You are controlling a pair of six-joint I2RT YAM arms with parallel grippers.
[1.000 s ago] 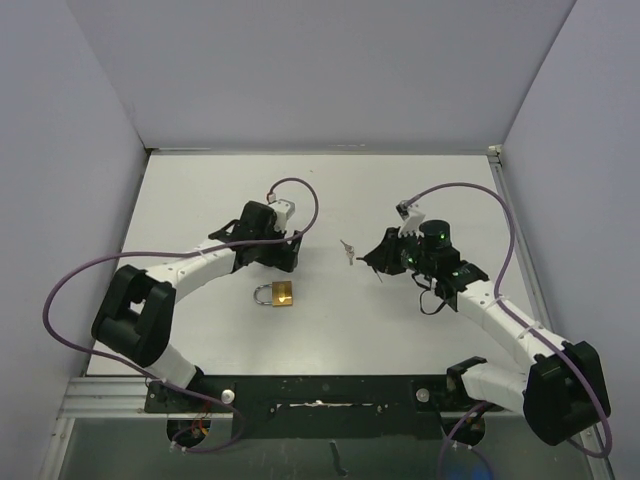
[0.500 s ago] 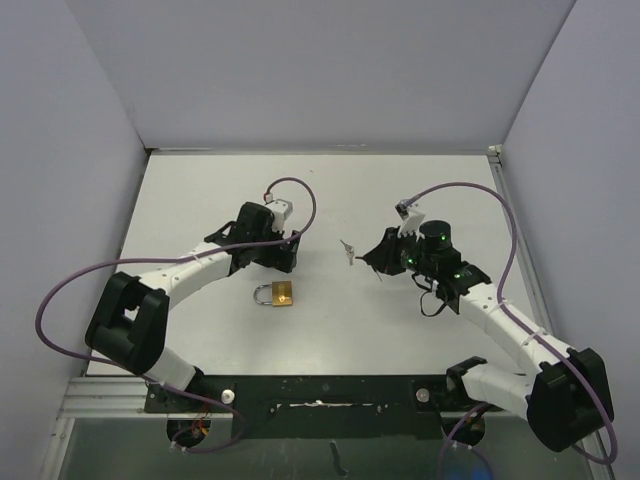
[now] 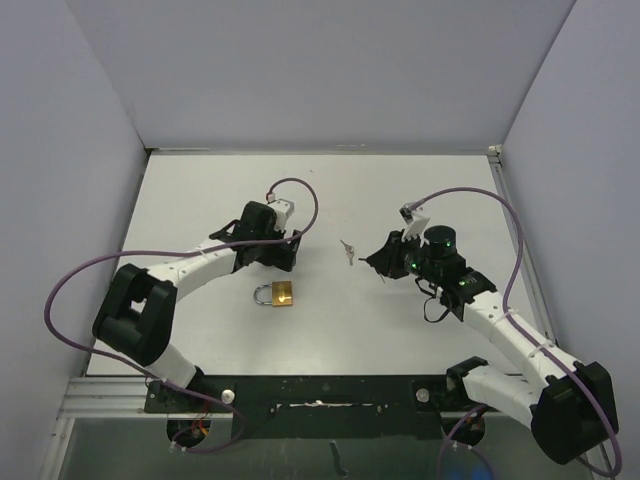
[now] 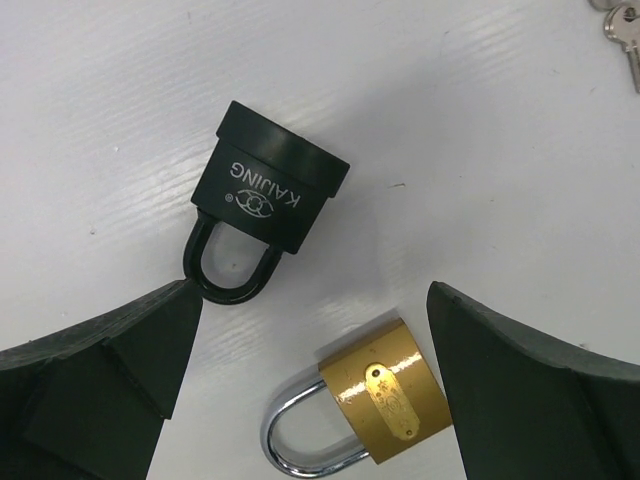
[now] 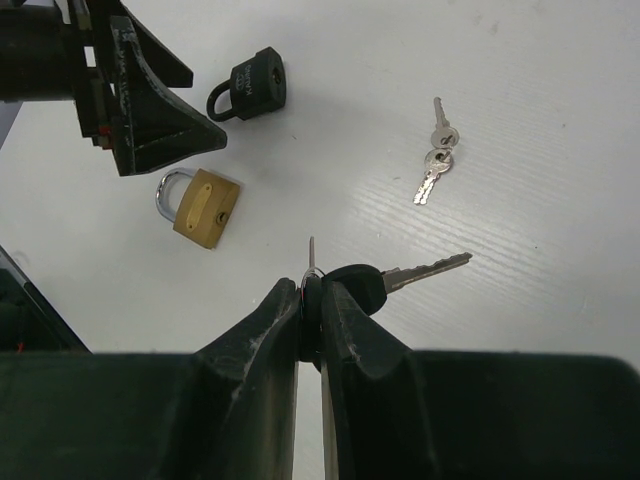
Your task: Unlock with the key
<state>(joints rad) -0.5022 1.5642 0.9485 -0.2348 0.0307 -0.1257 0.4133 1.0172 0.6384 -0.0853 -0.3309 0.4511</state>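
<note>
Brass padlock [image 3: 283,295] and black padlock [image 4: 270,190] are both seen lying flat on the white table [image 3: 200,190], and their shackles look shut, so nothing is unlocked yet. The black-headed key [image 5: 360,285] is pinched in the right gripper [image 5: 312,300], jaws clamped tight at its ring end. Its blade sticks out sideways and it's kept well apart from either lock. The left gripper [image 4: 312,300] is spread wide with nothing held, hovering over the locks, the brass one framed between its fingers. A loose pair of keys [image 5: 435,165] lies on the table untouched. So the key is picked up, but no lock is steadied, and inserting and turning are yet to be done. Which lock is meant can't be told
</note>
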